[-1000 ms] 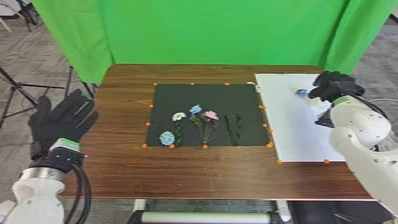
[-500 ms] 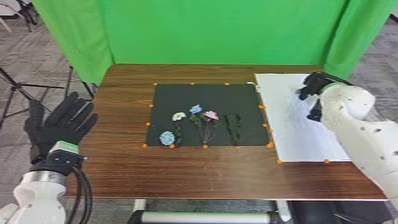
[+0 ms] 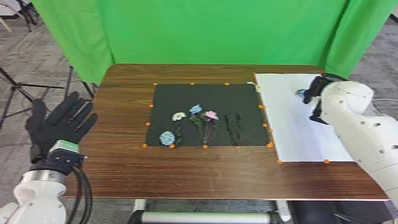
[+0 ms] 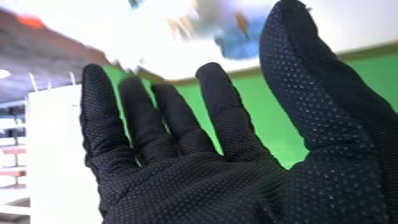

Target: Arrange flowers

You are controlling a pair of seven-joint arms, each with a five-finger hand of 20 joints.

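In the head view my right hand [image 3: 318,95] is over the white sheet [image 3: 298,135], beside a small blue flower [image 3: 301,92] near the sheet's far part. In the right wrist view my right hand [image 4: 204,185] has straight fingers and a raised thumb, holding nothing; a blurred blue flower [image 4: 242,44] lies beyond the fingertips. On the black mat [image 3: 182,92] rest a light blue flower [image 3: 167,138], a white flower [image 3: 179,116], a blue flower [image 3: 195,108], a pink flower [image 3: 211,115] and green stems [image 3: 234,130]. My left hand [image 3: 58,132] is open left of the table.
The brown wooden table [image 3: 178,175] carries the mat and sheet side by side, with small orange markers along their edges. A green curtain [image 3: 213,35] hangs behind the table. A tripod [image 3: 18,90] stands on the floor at the left.
My right hand first moved left over the sheet, covering the small blue flower there, then shifted slightly back right, exposing it again. The left hand and the flowers on the mat have stayed put.
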